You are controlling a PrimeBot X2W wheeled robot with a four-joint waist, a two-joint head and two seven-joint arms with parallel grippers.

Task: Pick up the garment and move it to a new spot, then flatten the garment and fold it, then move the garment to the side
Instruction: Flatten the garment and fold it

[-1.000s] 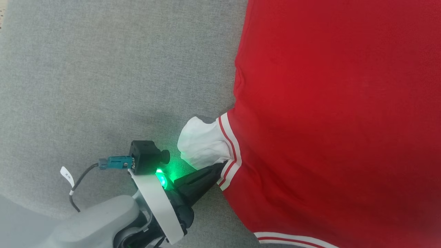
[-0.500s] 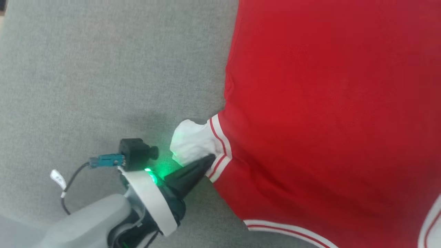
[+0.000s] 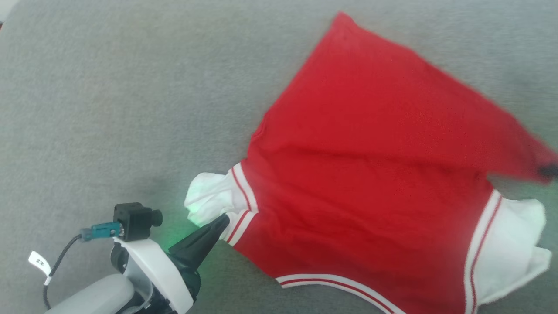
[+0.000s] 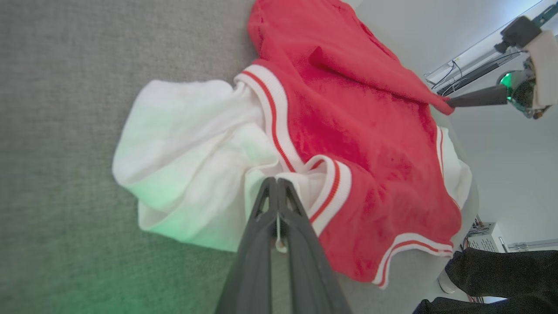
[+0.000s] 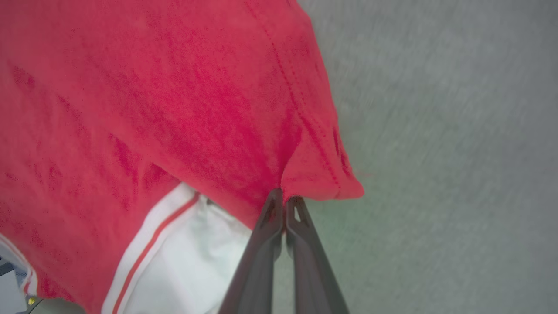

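Garment and both grippers, seen from above and from each wrist. The garment [image 3: 370, 174] lies spread on the grey surface [image 3: 109, 109], occupying the centre and right of the head view; its red body runs from a pointed upper corner down to a lower hem bordered by striped trim [image 3: 331, 281].

The left gripper [image 3: 224, 219], at the lower left, has its two dark fingers pressed together on the garment's left opening, where the trim meets a bunch of white inner fabric [image 3: 207, 198]. In the left wrist view the fingertips pinch that white cloth just beside the trim, with the cloth puckered around them.

The right gripper [image 3: 550, 171] shows as a dark tip at the right border of the head view. It is closed on a red corner drawn out and raised from the body. The right wrist view shows that corner's stitched hem caught at the fingertips, with a second white panel [image 3: 510, 248] lying below it.

Edges: the garment's left side, upper corner and lower hem all lie on the surface, apart from its borders. Open room: a broad bare stretch of grey lies left of and above the garment, and a narrower band lies beyond the raised corner. In the left wrist view the surface ends just past the far white panel.
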